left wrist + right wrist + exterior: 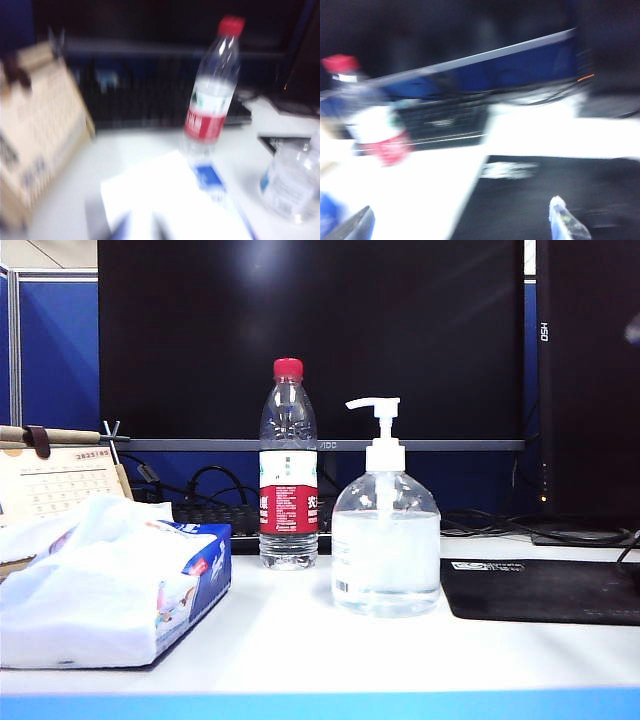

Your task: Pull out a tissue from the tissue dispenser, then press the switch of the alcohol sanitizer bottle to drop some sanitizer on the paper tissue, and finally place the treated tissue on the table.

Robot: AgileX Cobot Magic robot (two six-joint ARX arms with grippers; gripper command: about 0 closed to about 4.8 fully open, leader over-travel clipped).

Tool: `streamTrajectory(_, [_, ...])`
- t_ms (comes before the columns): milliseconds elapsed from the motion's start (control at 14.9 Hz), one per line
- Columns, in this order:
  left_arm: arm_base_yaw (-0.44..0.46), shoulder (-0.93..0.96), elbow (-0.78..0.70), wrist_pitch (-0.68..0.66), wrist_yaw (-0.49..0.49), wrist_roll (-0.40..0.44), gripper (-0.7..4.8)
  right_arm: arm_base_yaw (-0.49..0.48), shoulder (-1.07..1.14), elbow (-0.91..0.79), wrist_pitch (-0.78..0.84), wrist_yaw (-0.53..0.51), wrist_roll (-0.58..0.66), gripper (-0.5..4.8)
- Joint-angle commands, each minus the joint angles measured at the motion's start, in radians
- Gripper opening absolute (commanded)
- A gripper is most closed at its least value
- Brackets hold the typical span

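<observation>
In the exterior view your tissue dispenser sits left of the alcohol sanitizer bottle, no tissue pulled yet; the left wrist view shows the left gripper closed and empty above the pack, and the right wrist view shows the right gripper spread wide, empty, over the mouse mat.

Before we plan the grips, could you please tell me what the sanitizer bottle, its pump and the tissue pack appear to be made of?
Sanitizer bottle: clear, glossy plastic, apparently; the gel shows through and the shoulders glint.
Pump: opaque white plastic with a smooth moulded look.
Tissue pack: probably thin printed plastic film, wrinkled and slightly shiny, with soft matte white paper bunched out of it.
</observation>
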Motion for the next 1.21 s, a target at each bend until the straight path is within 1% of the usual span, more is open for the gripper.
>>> streamTrajectory(67, [0.000,0.005,-0.039,-0.108,0.000,-0.122,0.95,0.002,-0.002,0.004,0.071,-0.162,0.050,4.79])
streamTrajectory(134, [0.000,0.005,-0.039,-0.089,0.020,-0.134,0.95,0.002,-0.002,0.004,0.082,-0.163,0.050,4.79])
streamTrajectory(269, [0.000,0.005,-0.039,-0.089,0.010,-0.143,1.00,0.002,-0.001,0.004,0.119,-0.149,0.050,4.79])
streamTrajectory(336, [0.000,0.006,-0.039,-0.114,0.000,-0.192,1.96,0.002,-0.001,0.004,0.144,-0.149,0.050,4.79])
streamTrajectory(470, [0.000,0.006,-0.039,-0.114,-0.003,-0.296,1.97,0.002,-0.001,0.004,0.167,-0.148,0.050,4.79])
streamTrajectory(605, [0.000,0.012,-0.039,-0.113,0.016,-0.396,1.97,0.002,-0.001,0.004,0.188,-0.148,0.050,4.79])
streamTrajectory(672, [0.000,0.015,-0.039,-0.108,0.039,-0.463,1.97,0.002,-0.001,0.004,0.206,-0.147,0.050,4.79])
streamTrajectory(739, [-0.001,0.023,-0.039,-0.103,0.076,-0.579,1.97,0.002,-0.001,0.004,0.233,-0.146,0.049,4.79])
streamTrajectory(873, [-0.001,0.064,-0.038,-0.097,0.147,-0.701,1.97,0.002,-0.001,0.004,0.264,-0.105,0.044,4.79])
streamTrajectory(940, [-0.001,0.103,-0.037,-0.097,0.155,-0.758,1.97,0.002,-0.001,0.004,0.261,-0.098,0.018,4.79])
streamTrajectory(1008, [-0.001,0.147,-0.037,-0.098,0.154,-0.776,1.98,0.002,-0.001,0.004,0.261,-0.098,-0.006,4.79])
streamTrajectory(1209, [0.000,0.243,-0.039,-0.097,0.127,-0.776,2.06,0.002,-0.001,0.004,0.261,-0.098,-0.031,4.79])
